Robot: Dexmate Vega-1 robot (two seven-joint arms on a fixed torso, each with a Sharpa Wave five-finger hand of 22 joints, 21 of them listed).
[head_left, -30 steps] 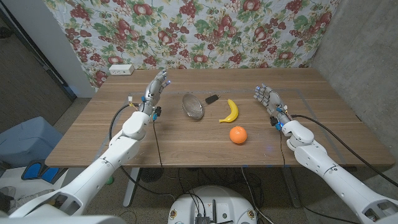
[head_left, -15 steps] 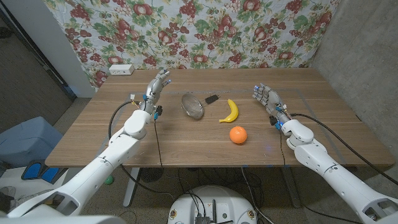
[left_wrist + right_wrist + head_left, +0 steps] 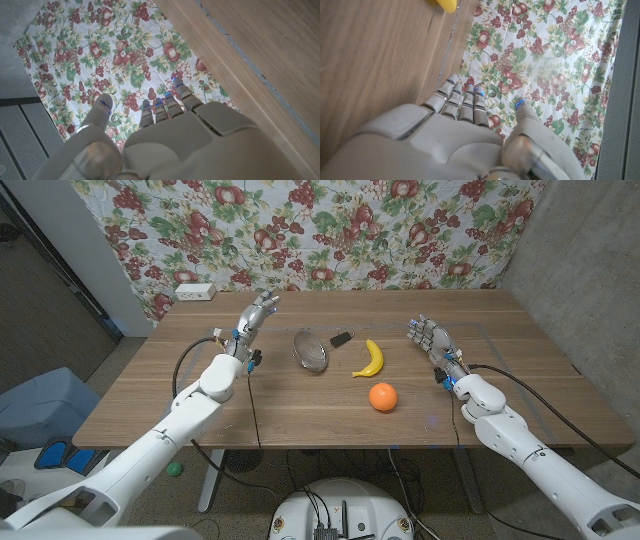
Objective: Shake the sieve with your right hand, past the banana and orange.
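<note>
A metal mesh sieve (image 3: 311, 351) with a black handle (image 3: 341, 338) lies on the wooden table (image 3: 300, 405), left of centre. To its right lies a yellow banana (image 3: 371, 358), whose tip (image 3: 445, 5) also shows in the right wrist view, and in front of that an orange (image 3: 382, 396). My right hand (image 3: 431, 338) is raised at the right of the table, fingers apart and empty, well right of the banana. My left hand (image 3: 252, 317) is raised left of the sieve, fingers apart and holding nothing. Both wrist views show the palms of my hands (image 3: 165, 135) (image 3: 450, 135) with fingers extended.
A floral cloth (image 3: 320, 230) hangs behind the table. A white power strip (image 3: 195, 292) lies at the back left corner. A blue bin (image 3: 45, 405) stands on the floor to the left. A concrete wall (image 3: 590, 270) rises at the right.
My left hand has drifted slightly toward the back right. The sieve, banana, orange and right hand have stayed put.
</note>
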